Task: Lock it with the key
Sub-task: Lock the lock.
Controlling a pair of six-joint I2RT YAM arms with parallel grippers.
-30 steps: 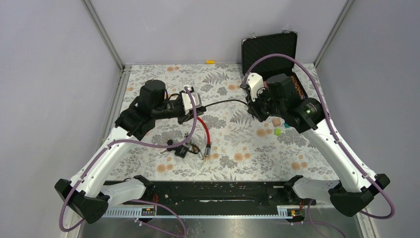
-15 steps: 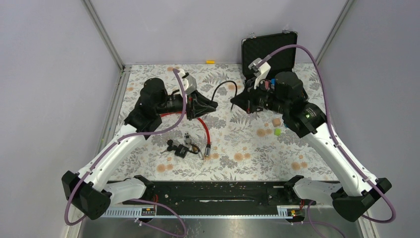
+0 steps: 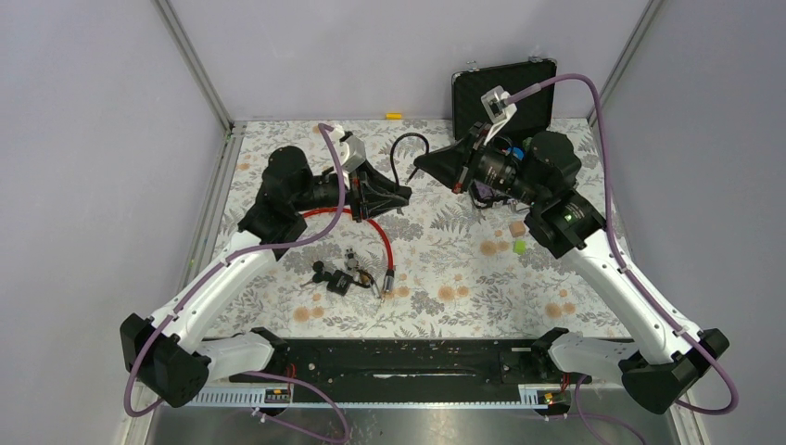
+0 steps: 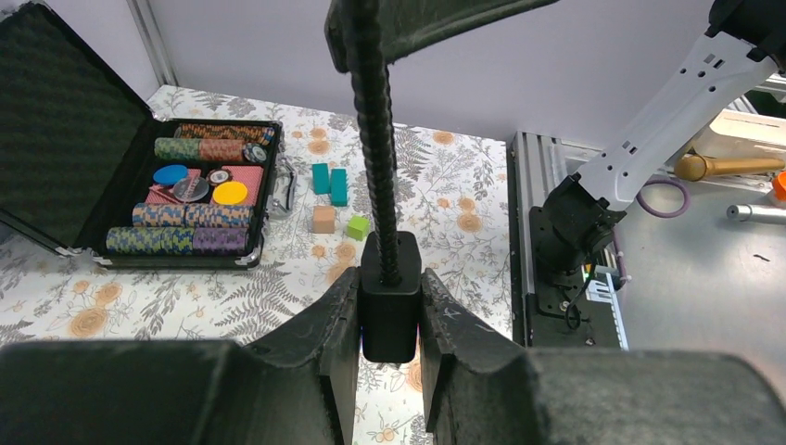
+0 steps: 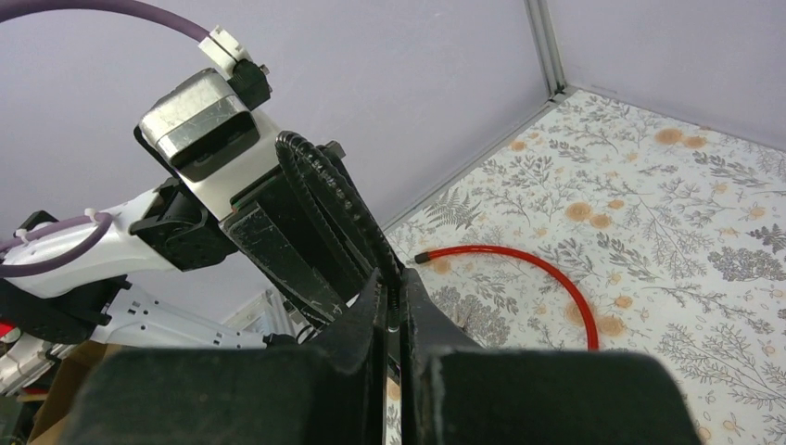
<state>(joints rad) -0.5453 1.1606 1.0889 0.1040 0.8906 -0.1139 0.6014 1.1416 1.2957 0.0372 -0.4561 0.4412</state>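
Observation:
A black cable lock is held up between both arms. My left gripper [image 3: 400, 197] is shut on its black box-shaped lock body [image 4: 389, 311], which shows between the fingers in the left wrist view. The black braided cable [image 3: 408, 144] loops up from the body [image 4: 371, 130]. My right gripper [image 3: 419, 165] is shut on the cable's thin metal end [image 5: 394, 311], close beside the left gripper. A bunch of keys [image 3: 335, 276] lies on the table below, in neither gripper.
A red cable lock [image 3: 380, 236] curves on the table beside the keys and shows in the right wrist view [image 5: 547, 269]. An open black case [image 3: 505, 88] of poker chips [image 4: 199, 190] stands at the back right. Small coloured blocks [image 3: 514, 236] lie near it.
Both grippers have risen and turned to face each other. The right gripper carried the cable end left, toward the left gripper, so the black cable now bends into a tight loop.

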